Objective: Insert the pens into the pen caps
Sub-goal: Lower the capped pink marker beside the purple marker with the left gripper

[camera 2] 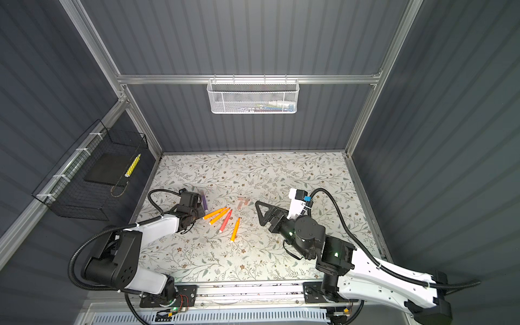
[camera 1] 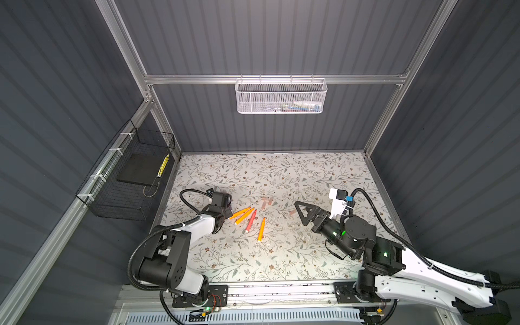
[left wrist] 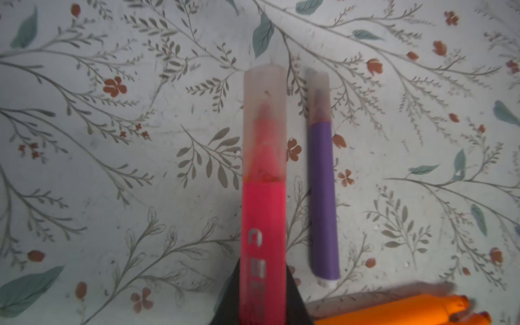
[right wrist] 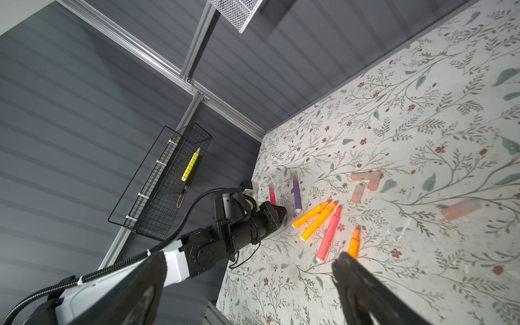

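Observation:
My left gripper (left wrist: 263, 292) is shut on a pink-red pen (left wrist: 264, 225) whose tip sits inside a pale cap (left wrist: 264, 123), low over the table. A purple pen (left wrist: 322, 197), also capped, lies right beside it. In both top views two orange pens (camera 1: 242, 214), a pink-red pen (camera 1: 251, 221) and another orange pen (camera 1: 262, 229) lie uncapped mid-table. Three loose pen caps (right wrist: 365, 181) lie clustered behind them, and another cap (right wrist: 460, 209) lies apart. My right gripper (camera 1: 299, 213) hovers open right of the pens, with nothing between its fingers (right wrist: 363, 287).
A black wire basket (camera 1: 126, 174) holding a yellow pen hangs on the left wall. A white mesh basket (camera 1: 281, 95) hangs on the back rail. The floral table (camera 1: 309, 253) ends at grey walls on three sides and an aluminium rail at the front.

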Controlling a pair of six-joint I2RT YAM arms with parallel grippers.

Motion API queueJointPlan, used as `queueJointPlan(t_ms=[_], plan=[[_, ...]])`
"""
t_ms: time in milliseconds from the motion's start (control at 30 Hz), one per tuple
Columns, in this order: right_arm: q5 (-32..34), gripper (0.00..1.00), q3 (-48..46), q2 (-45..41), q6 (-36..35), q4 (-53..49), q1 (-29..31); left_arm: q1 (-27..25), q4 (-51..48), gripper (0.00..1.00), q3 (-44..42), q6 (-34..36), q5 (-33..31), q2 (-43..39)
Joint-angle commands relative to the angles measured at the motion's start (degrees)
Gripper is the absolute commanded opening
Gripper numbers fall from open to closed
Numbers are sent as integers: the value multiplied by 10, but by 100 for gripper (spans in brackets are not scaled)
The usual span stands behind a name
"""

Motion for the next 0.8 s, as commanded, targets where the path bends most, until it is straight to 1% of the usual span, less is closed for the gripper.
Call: queueJointPlan(t_ms=[0,100,200,267,333,433,500,633,767], plan=[[1,95,4,-4,-1,4,-2,11,19,0,24,-30,21,22],[16,96,15,6,0,-10,-3,20,27,0,32,-37,26,49],[-5,96,26,15,-10,-3,-4,32,40,0,41,-41,45,76],[-3,96,36,14,-11,-24,-4,37,50,0,43,-45,50,87],[9,98,19,5,-11,-26,-4,38,60,0,49,-44,56,96],[-18,99,-2,-20,-17,-33,-24,39,47,0,70,-43,58,114],[-11,99,-14,-42,-23,-52,-32,40,44,0,80,-43,63,126],[-1,99,-51,-83,-41,-53,-44,41,40,0,89,-44,60,139],[23,99,-76,-118,-36,-66,-48,43,35,0,92,-43,63,143]])
